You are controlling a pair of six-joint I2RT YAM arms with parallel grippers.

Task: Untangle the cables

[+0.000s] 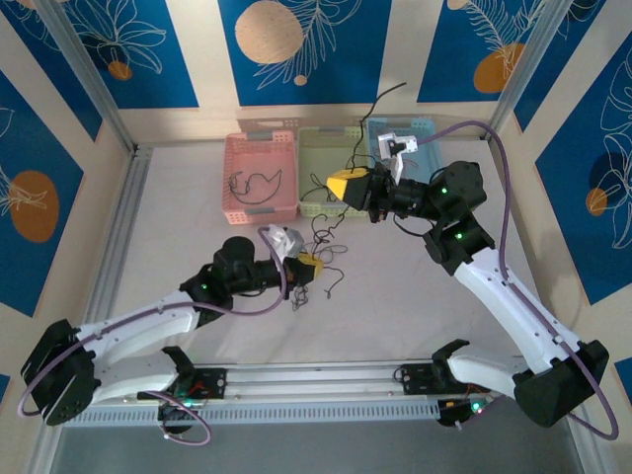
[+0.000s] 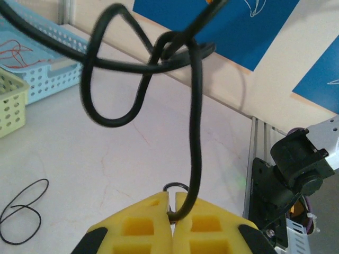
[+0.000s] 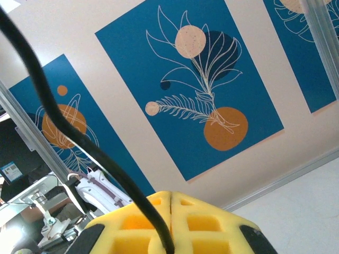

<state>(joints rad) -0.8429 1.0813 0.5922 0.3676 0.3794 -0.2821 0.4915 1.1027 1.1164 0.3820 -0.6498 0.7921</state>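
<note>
White table (image 1: 395, 306); left gripper (image 2: 172, 206), right gripper (image 3: 170, 211) each clamped on black cables (image 2: 196, 121); we judge them light, limp, slippery; we would hold close beside knot (image 2: 175, 48)

Pink basket (image 1: 261, 176), green basket (image 1: 318, 163), blue basket (image 1: 415, 124) side by side, seemingly touching, along table's (image 1: 395, 296) far edge.
</note>
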